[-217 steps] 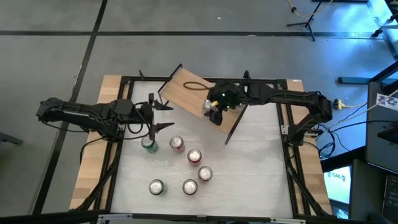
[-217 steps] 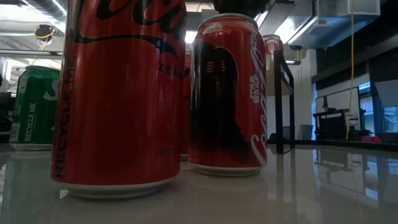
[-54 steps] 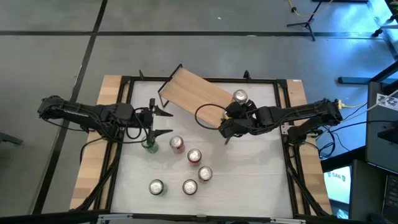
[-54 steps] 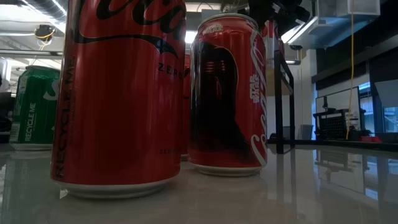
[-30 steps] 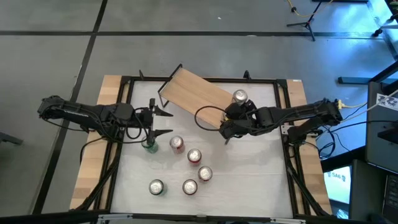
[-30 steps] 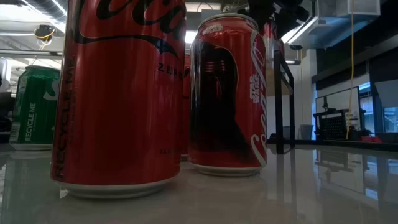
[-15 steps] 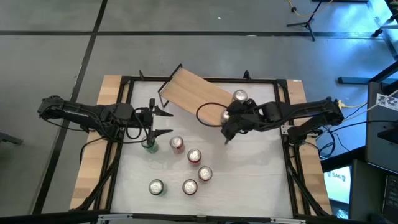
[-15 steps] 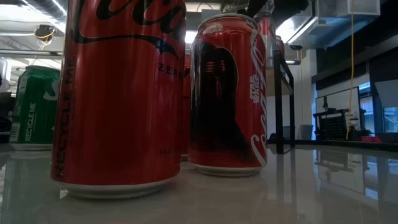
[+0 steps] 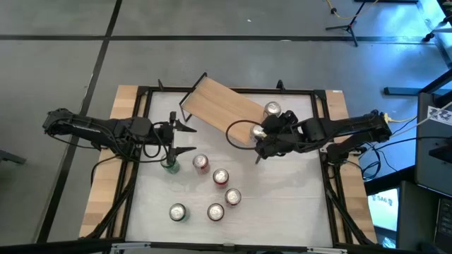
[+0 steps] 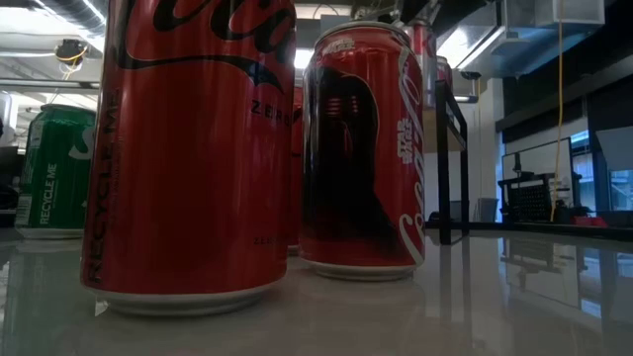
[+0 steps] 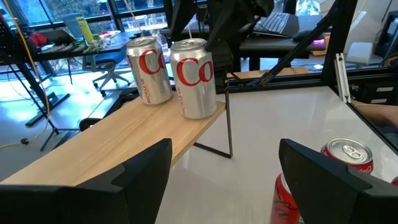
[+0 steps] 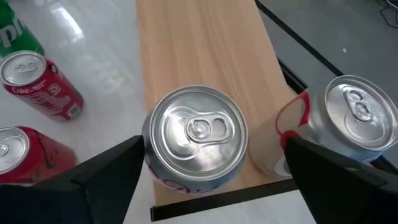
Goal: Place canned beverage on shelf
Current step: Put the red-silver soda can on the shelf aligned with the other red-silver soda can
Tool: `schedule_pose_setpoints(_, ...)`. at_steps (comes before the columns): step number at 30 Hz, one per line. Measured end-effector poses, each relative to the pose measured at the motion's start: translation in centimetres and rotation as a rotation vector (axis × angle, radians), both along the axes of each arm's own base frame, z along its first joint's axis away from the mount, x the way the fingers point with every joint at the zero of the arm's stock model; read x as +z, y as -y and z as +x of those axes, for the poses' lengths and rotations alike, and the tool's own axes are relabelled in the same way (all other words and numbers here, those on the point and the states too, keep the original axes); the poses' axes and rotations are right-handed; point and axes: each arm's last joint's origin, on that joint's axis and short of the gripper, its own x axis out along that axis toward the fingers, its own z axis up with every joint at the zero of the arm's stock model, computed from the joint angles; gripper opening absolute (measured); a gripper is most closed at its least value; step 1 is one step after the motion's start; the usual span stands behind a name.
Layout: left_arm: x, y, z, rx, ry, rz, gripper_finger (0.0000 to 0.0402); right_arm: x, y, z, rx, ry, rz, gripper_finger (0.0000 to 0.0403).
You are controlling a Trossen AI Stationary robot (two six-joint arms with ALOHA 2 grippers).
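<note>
Cans: two silver ones [image 11: 193, 76] upright on shelf [image 9: 219, 107] at its right end, side by side; six more loose on tabletop [image 9: 282, 183]. Rigid thin aluminium, smooth and slippery, probably dentable under hard squeeze; best taken round mid-body. Right end effector [image 12: 205, 162] open, fingers straddling nearer shelf can without touching. Left end effector [image 11: 224, 168] open, empty, hovering near green can [image 9: 169, 164].

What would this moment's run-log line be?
right tool: open, astride silver can on shelf | left tool: open, over table cans | second silver can: on shelf
</note>
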Motion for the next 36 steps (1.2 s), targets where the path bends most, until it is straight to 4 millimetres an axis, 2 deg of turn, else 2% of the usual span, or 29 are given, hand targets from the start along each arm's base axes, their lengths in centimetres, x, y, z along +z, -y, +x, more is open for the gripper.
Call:
schedule_pose_setpoints(14,0.0,0.0,0.0,0.000,0.000,0.000,0.0286,-0.1,0.0,0.1,0.000,0.004,0.000,0.0381)
schedule_pose_setpoints(28,0.0,0.0,0.0,0.000,0.000,0.000,0.0286,-3.0,-0.1,0.6,-0.002,-0.030,-0.015,0.0381)
schedule_pose_setpoints(36,0.0,0.0,0.0,0.000,0.000,0.000,0.0286,-3.4,0.0,0.5,-0.021,-0.043,-0.062,0.0381)
